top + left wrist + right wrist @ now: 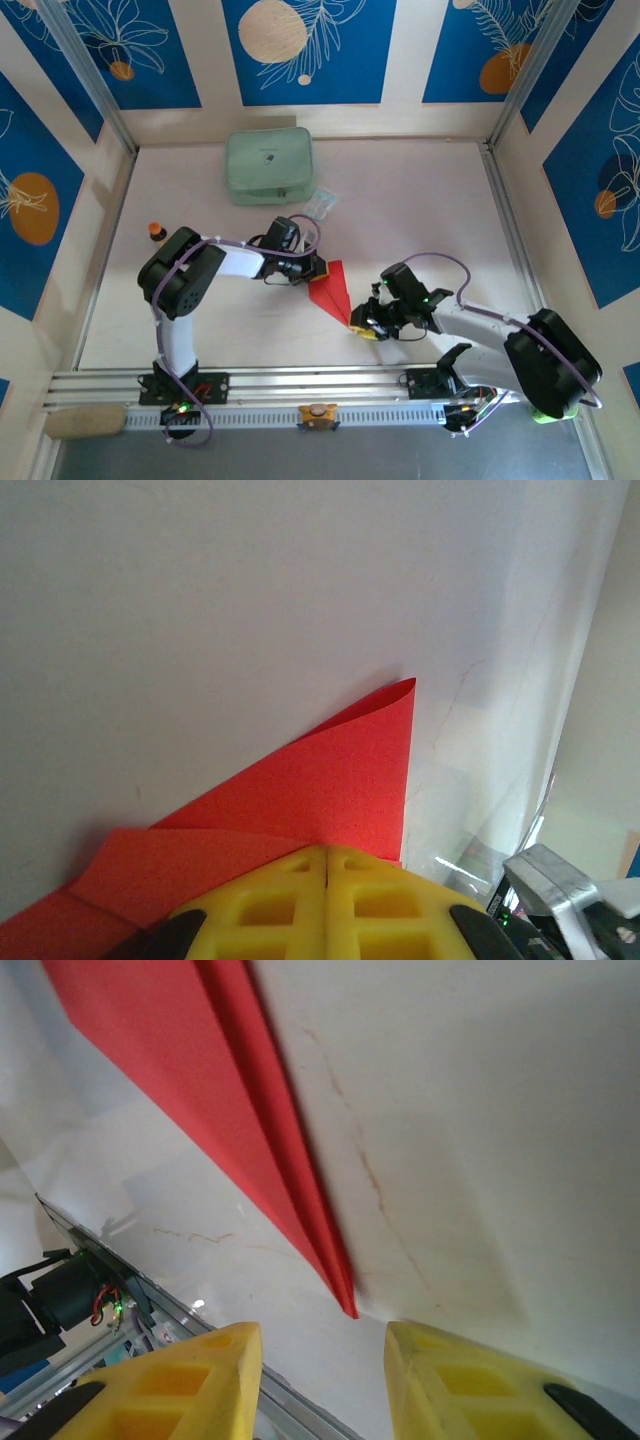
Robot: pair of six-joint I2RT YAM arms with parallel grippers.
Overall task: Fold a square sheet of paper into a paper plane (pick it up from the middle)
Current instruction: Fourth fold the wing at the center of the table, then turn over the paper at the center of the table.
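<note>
The square sheet of paper (pixel 330 285) is bright red and lies on the table folded into a slim dart, its point toward the near right. My left gripper (pixel 318 268) is shut at the wide far end. In the left wrist view its yellow fingertips (pixel 327 848) meet on top of the red paper (pixel 340 780), where one flap curls up. Whether paper is pinched between them is hidden. My right gripper (pixel 362 325) is open at the pointed end. In the right wrist view the paper (pixel 220 1090) ends just ahead of the gap of the right gripper (pixel 320 1332), touching neither finger.
A pale green pouch (pixel 268 165) lies at the back of the table. A small clear plastic packet (pixel 322 203) sits just in front of it. A small orange and black object (pixel 156 232) stands at the left. An aluminium rail (pixel 320 385) runs along the near edge.
</note>
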